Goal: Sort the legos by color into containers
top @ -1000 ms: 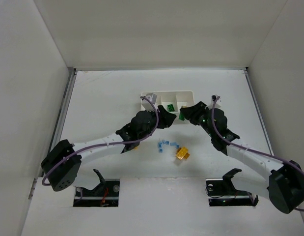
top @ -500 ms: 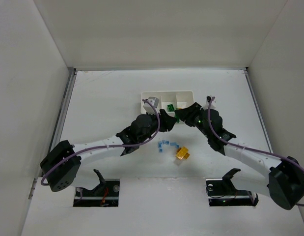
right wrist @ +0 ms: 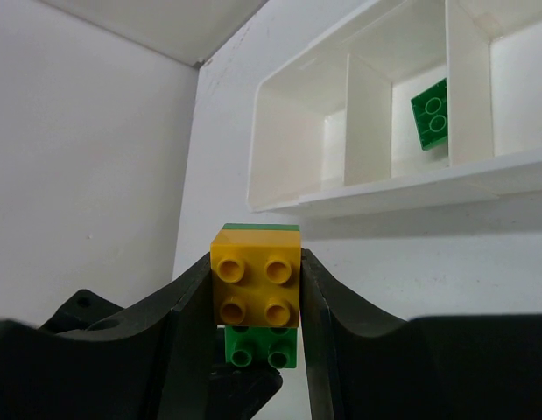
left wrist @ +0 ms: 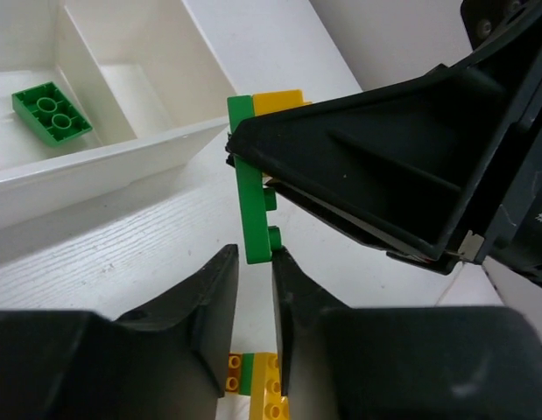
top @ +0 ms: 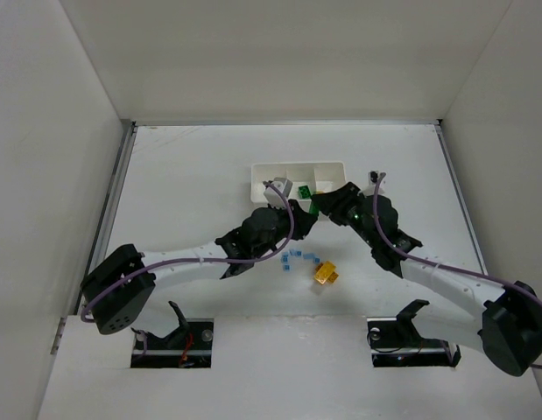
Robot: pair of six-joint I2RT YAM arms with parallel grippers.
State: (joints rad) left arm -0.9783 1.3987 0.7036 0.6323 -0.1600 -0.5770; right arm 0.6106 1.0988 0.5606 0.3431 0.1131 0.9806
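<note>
My right gripper (right wrist: 256, 267) is shut on a yellow brick (right wrist: 256, 287) with a green plate (right wrist: 262, 348) stuck to it, held in the air in front of the white tray (top: 269, 168). In the left wrist view the green plate (left wrist: 251, 192) hangs on edge with its lower end between my left gripper's (left wrist: 254, 262) fingertips. The jaws stand slightly apart, with a thin gap on the left side. Both grippers meet just below the tray, left (top: 301, 213) and right (top: 321, 206). A green brick (top: 303, 190) lies in the tray's middle compartment.
Several small light blue bricks (top: 297, 257) and a yellow-orange cluster (top: 325, 273) lie on the table below the grippers. A yellow and green piece (left wrist: 257, 385) shows under my left fingers. The tray's wall (left wrist: 104, 166) is close at upper left.
My left gripper has moved right and forward until its fingertips bracket the green plate. My right gripper has shifted a little left with the yellow and green piece.
</note>
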